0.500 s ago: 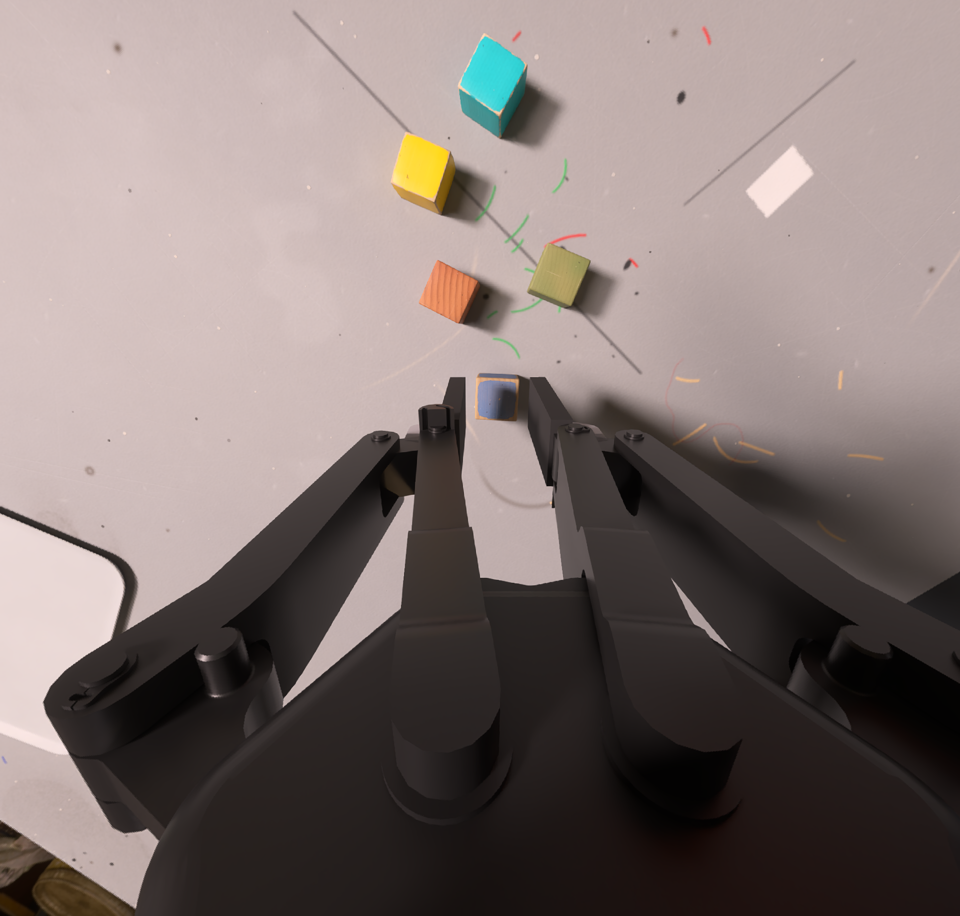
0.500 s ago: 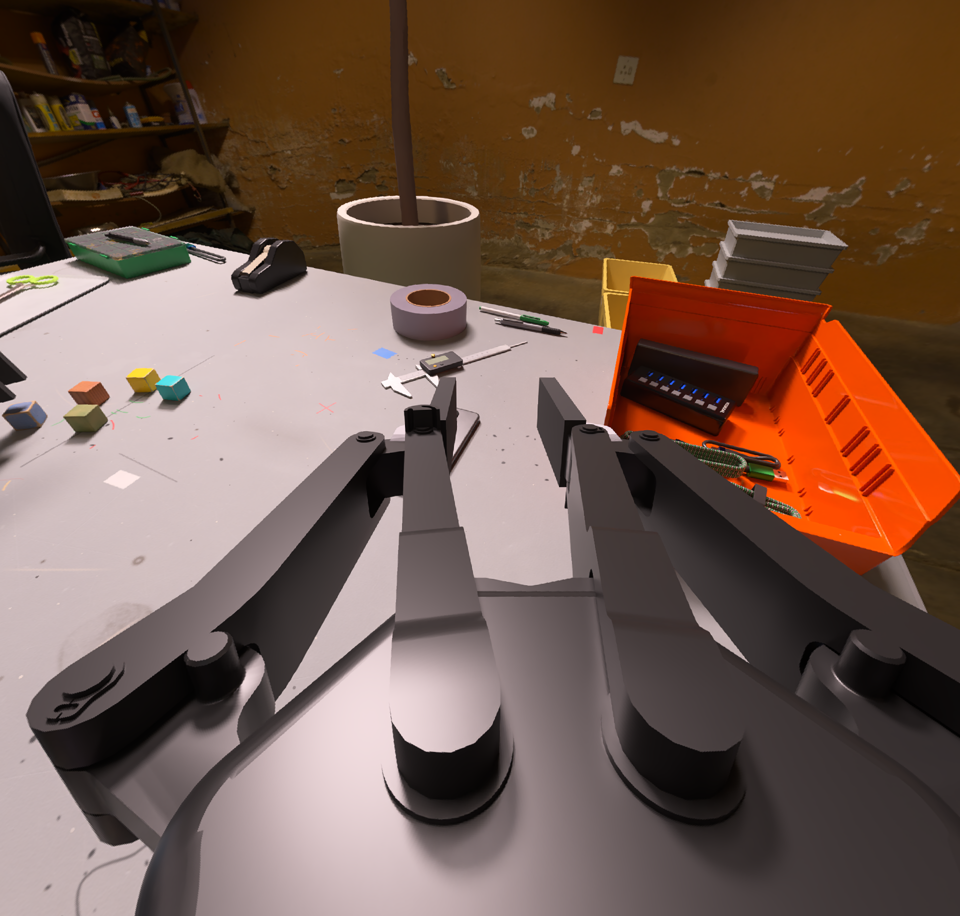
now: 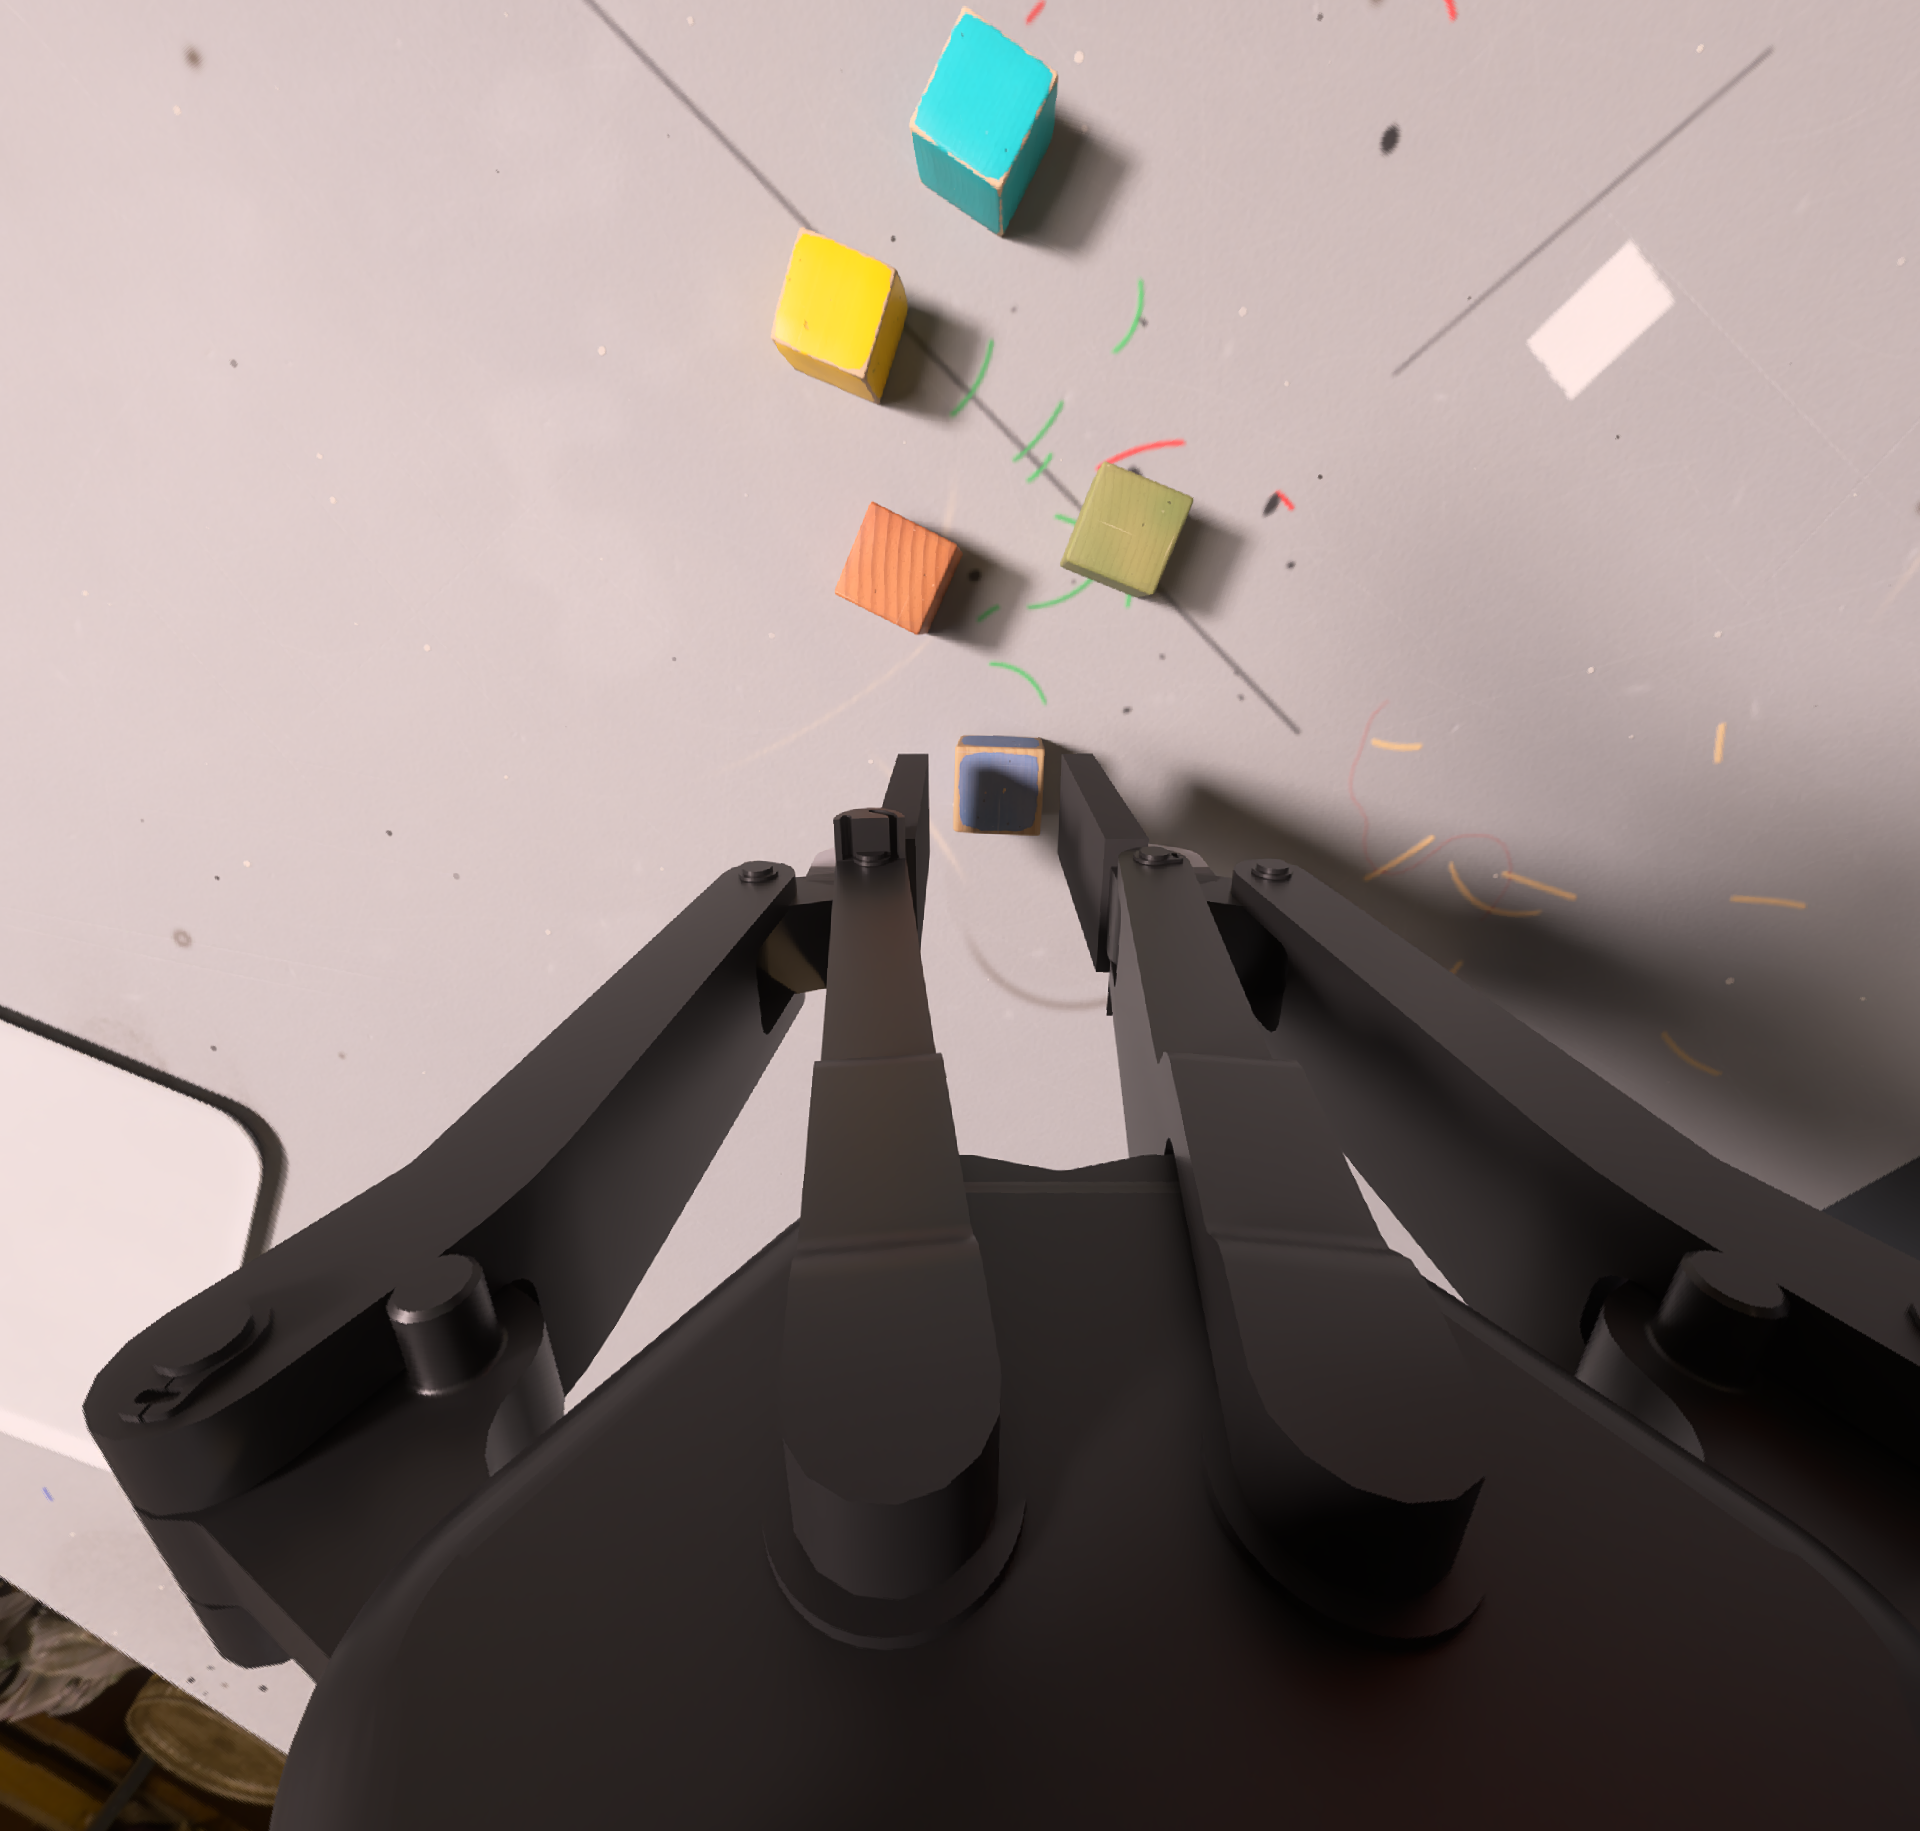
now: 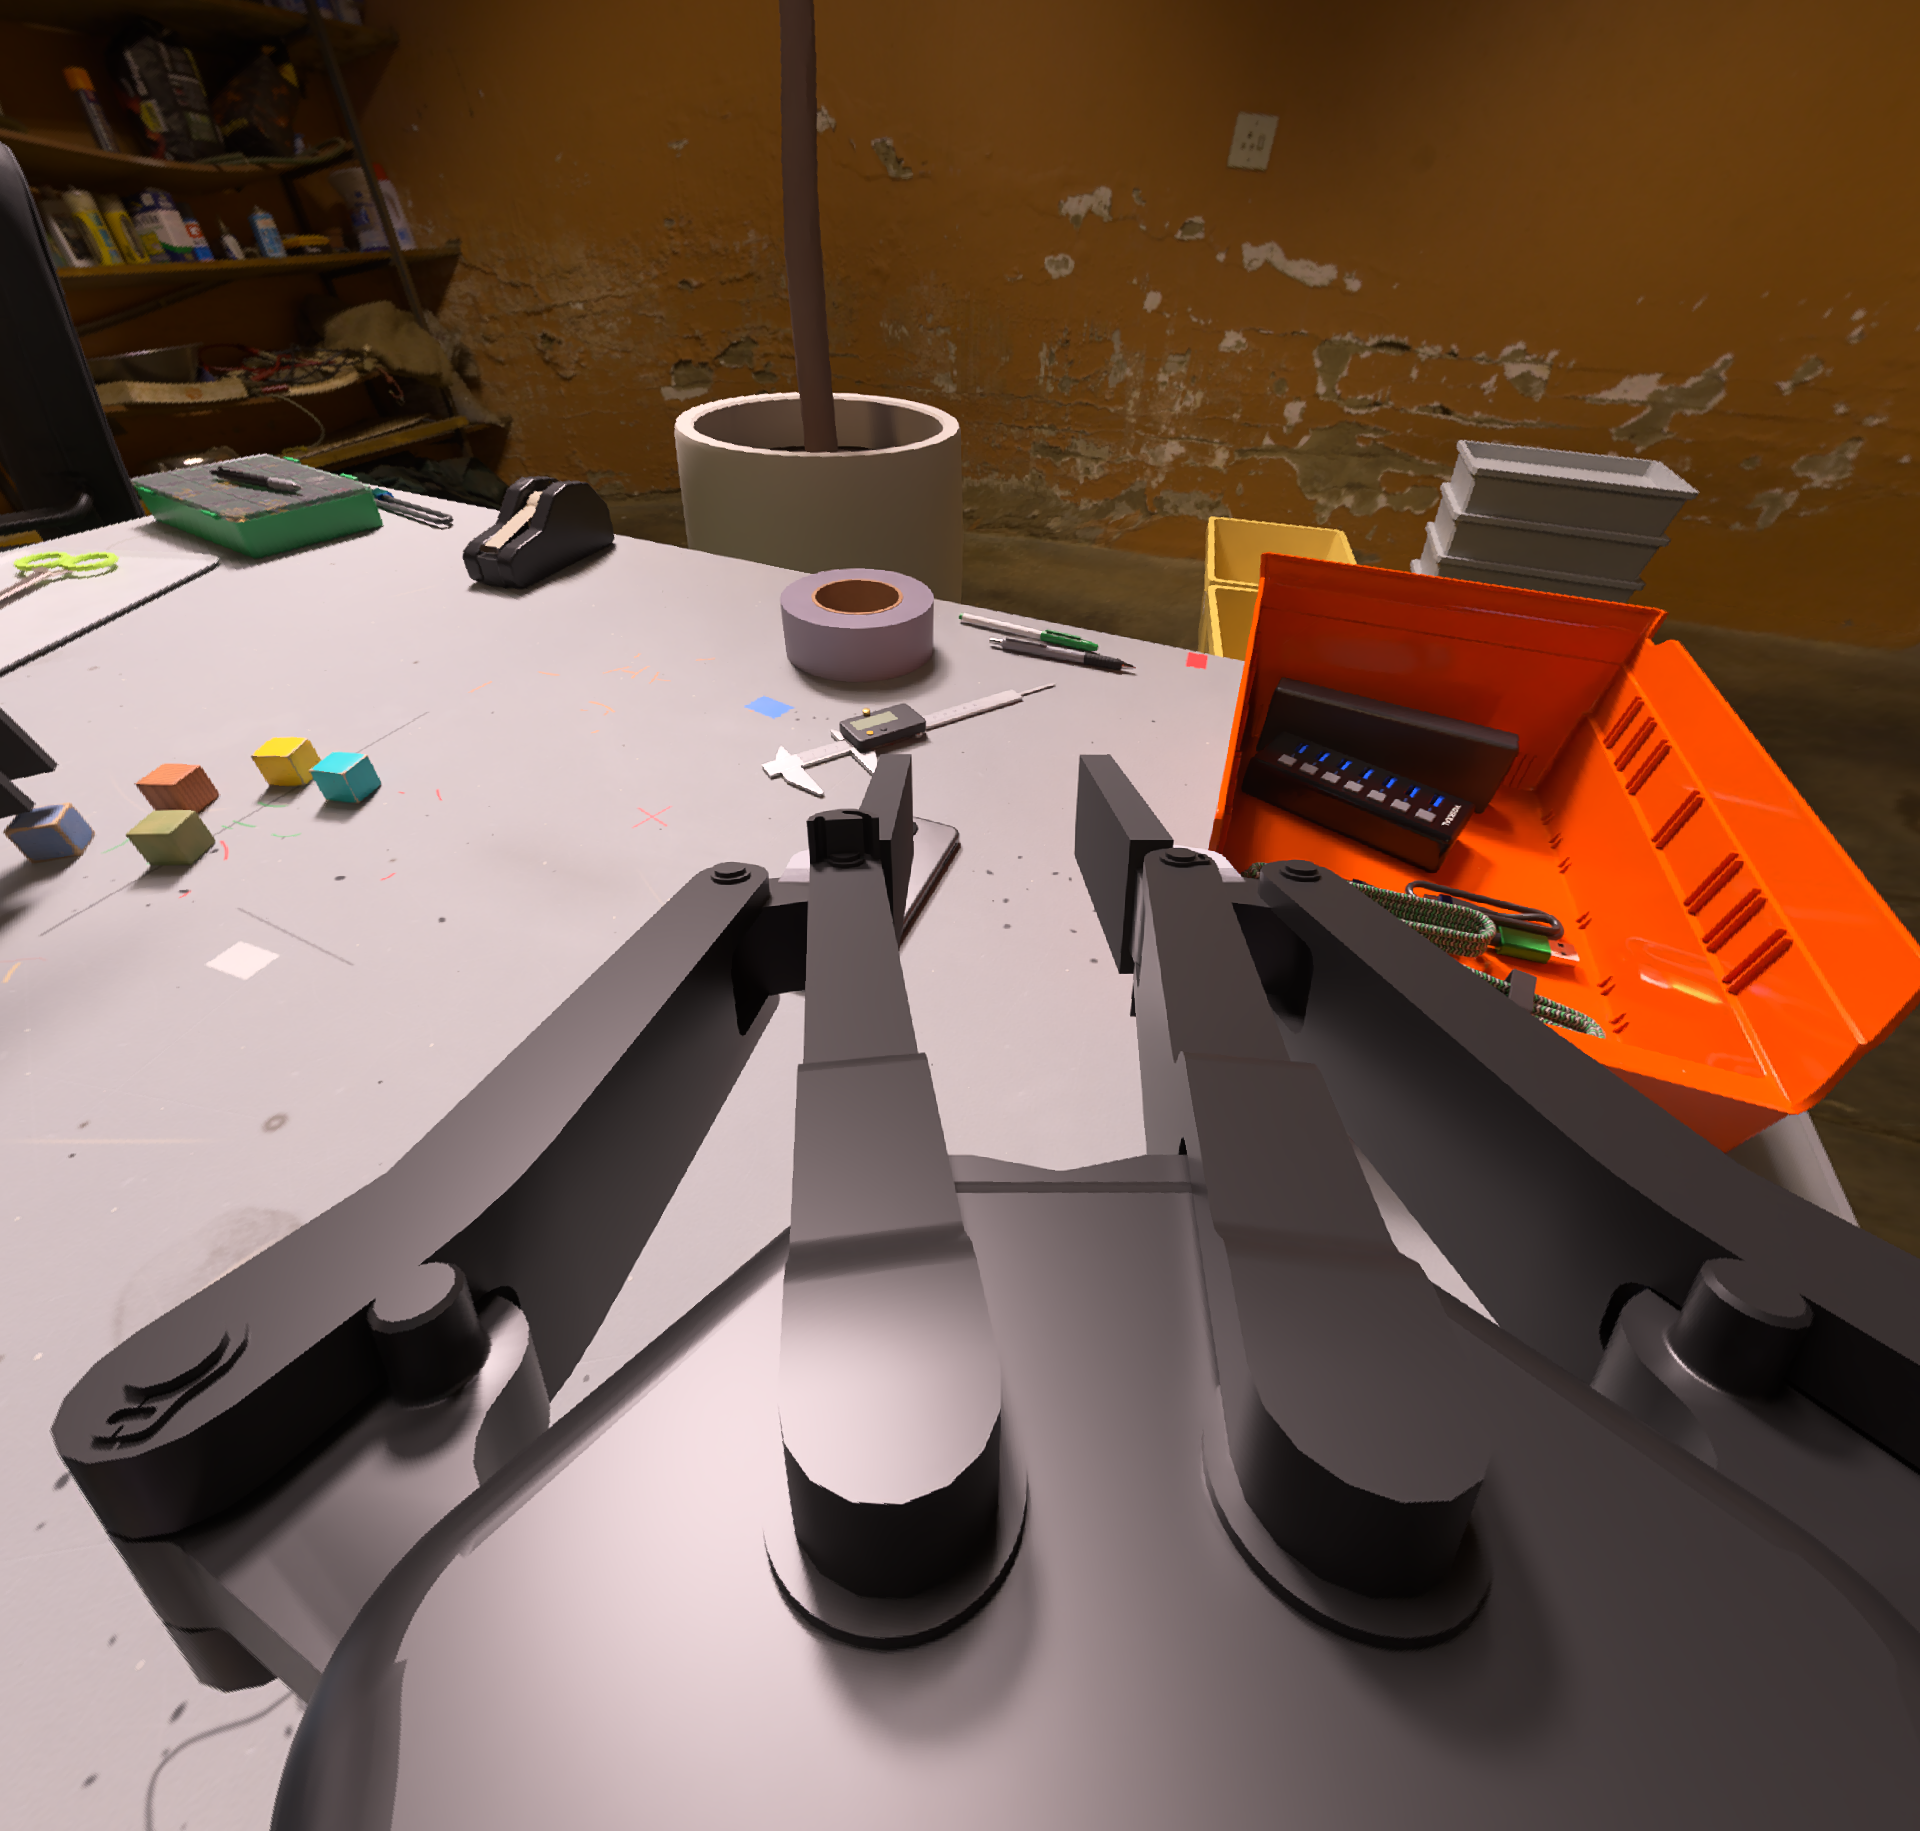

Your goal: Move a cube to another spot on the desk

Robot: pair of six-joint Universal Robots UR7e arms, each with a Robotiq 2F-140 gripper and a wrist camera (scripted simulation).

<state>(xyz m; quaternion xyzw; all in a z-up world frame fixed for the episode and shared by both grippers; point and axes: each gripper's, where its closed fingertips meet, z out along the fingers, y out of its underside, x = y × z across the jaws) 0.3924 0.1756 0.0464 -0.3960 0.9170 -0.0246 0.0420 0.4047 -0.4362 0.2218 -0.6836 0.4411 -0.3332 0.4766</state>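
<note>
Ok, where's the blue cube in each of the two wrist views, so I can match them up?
Left wrist view: the blue cube sits just above centre, between the left gripper's fingertips.
Right wrist view: the blue cube is at the far left edge, about halfway up, on the desk.
Shared landmark: the olive cube, its nearest neighbour along with the orange one in both views.

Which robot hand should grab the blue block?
Probably the left. The left gripper already has its fingers on either side of the blue cube. The right gripper hangs open far across the desk.
</note>
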